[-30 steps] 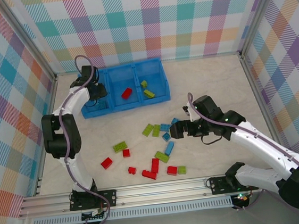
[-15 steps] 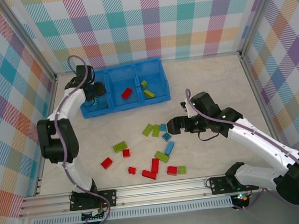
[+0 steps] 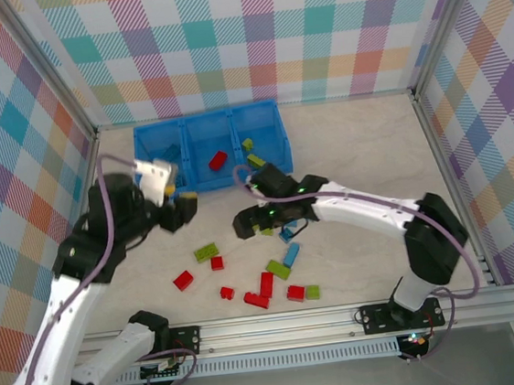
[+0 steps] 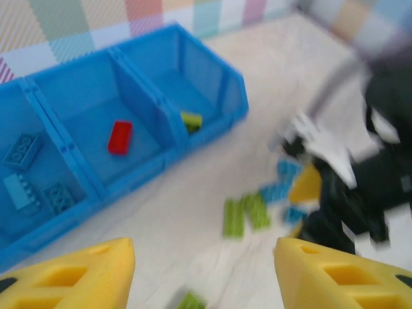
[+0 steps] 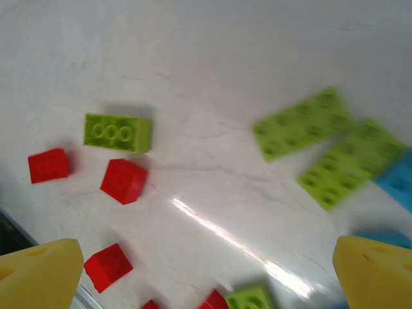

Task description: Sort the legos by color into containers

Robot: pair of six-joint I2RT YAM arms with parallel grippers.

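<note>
Legos (image 5: 118, 132): sm. studded bricks, red/green, blue prob.

- a robot test cell, lab-like rather than homely.
- pastel checked panels (image 3: 259, 36) wall in a pale tabletop (image 3: 362, 145) on three sides.
- an aluminium rail (image 3: 280, 326) along the near edge carries the left arm's base (image 3: 153, 337) and the right arm's base (image 3: 394, 311), bolted on.

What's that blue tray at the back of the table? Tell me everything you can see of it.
The blue tray looks like bright plastic: three joined open-top compartments in a row, upright, flat on the pale table near the back wall. The left compartment holds three blue bricks, the middle one red brick, the right lime green bricks.
</note>
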